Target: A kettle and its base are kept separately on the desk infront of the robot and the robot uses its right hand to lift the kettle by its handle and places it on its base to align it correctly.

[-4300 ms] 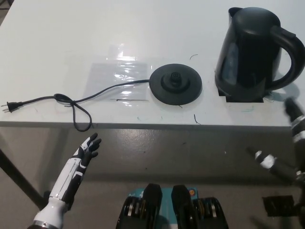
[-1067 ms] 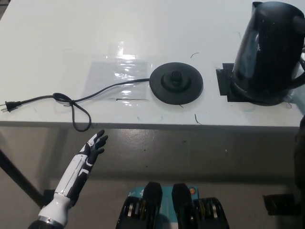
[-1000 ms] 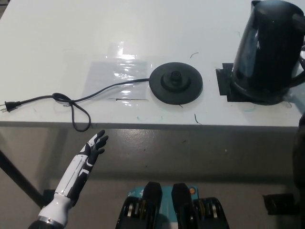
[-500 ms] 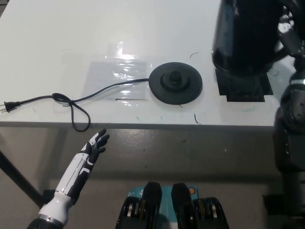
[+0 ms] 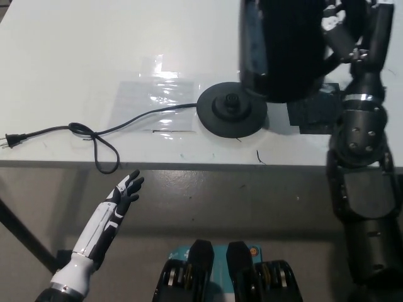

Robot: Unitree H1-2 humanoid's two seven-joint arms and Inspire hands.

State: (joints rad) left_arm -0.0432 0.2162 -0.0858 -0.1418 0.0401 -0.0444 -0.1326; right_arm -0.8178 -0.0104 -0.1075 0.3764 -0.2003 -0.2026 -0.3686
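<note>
The left hand [image 5: 126, 192] rests below the desk [image 5: 75, 50] edge, fingers spread, holding nothing. On the desk lies a cord [image 5: 94, 135] with its plug at the far left, running to the round black base [image 5: 232, 109]. A patch of black tape [image 5: 315, 113] sits right of the base. The right hand [image 5: 343, 38] appears closed around the handle of the kettle [image 5: 283, 47], which hangs above the desk, over the base's right edge. No writing is legible.

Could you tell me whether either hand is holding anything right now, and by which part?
The right hand holds the kettle by its handle, raised over the desk. The left hand hangs open, holding nothing.
</note>
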